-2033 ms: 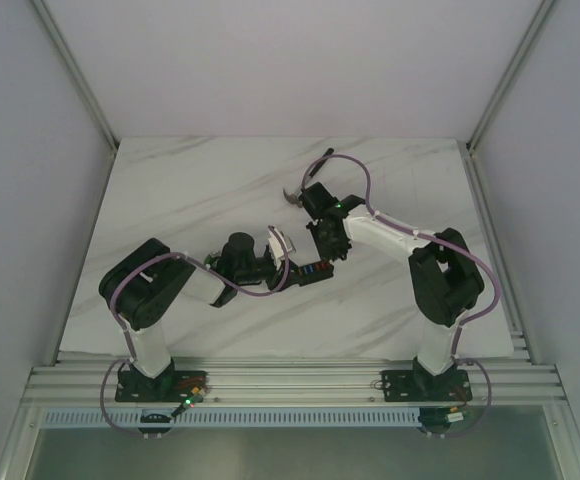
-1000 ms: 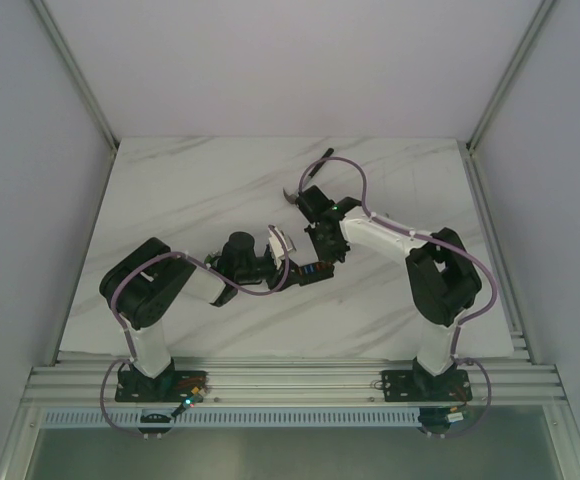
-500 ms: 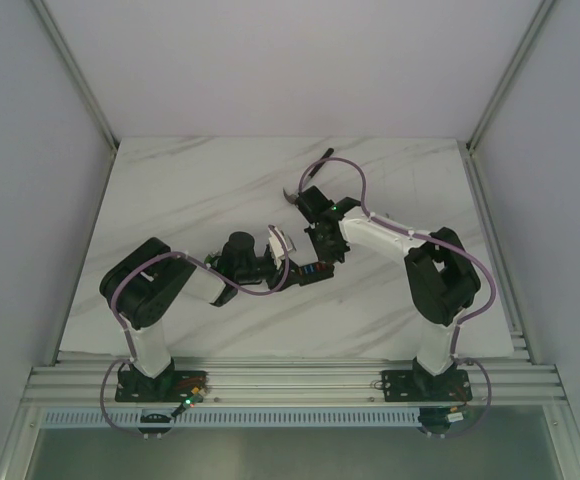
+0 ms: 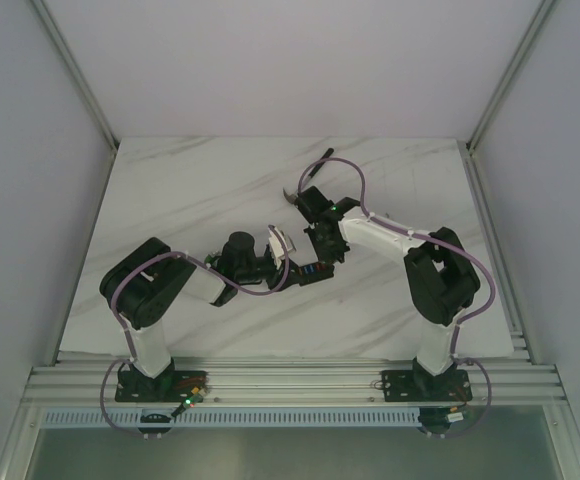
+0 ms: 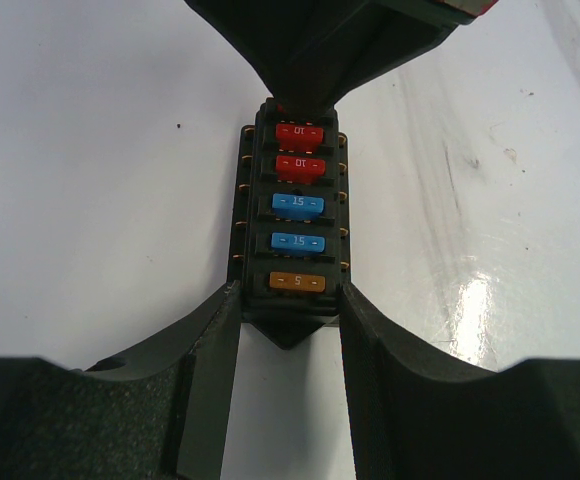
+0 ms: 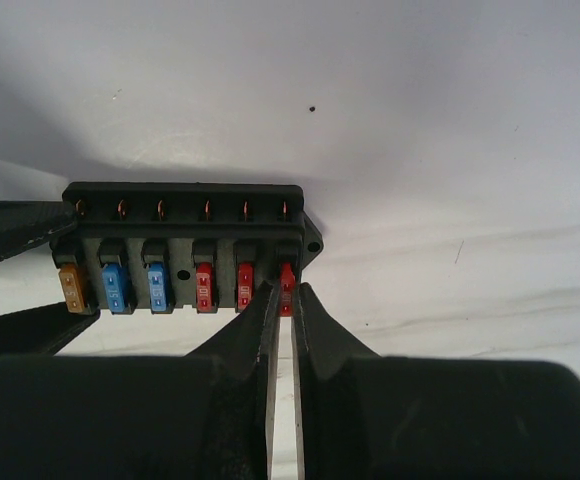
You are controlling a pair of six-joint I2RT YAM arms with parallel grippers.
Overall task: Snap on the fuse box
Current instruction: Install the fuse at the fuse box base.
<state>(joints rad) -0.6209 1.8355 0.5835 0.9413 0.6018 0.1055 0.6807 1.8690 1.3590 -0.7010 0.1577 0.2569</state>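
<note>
Near the middle of the desk, a little toward 6 o'clock in the top view, the fuse box lies with its fuse face up. The left hand comes at it from 9 o'clock and stands about half open. Its two fingers press against the long sides of the box at the end that carries the orange fuse, so the box is clamped between them.

From that end toward 12 o'clock in the left wrist view, the row runs orange, two blue fuses, then two red ones. The last slot is hidden there under the right hand.

The right hand reaches down from 3 o'clock in the top view. Its fingers are drawn almost together, with only a thin slit between them, and they pinch a red fuse at the end slot beside the box's mounting ear.

At 12 o'clock from the box, partly behind the right arm, lies a dark tool with a curved pale head.
</note>
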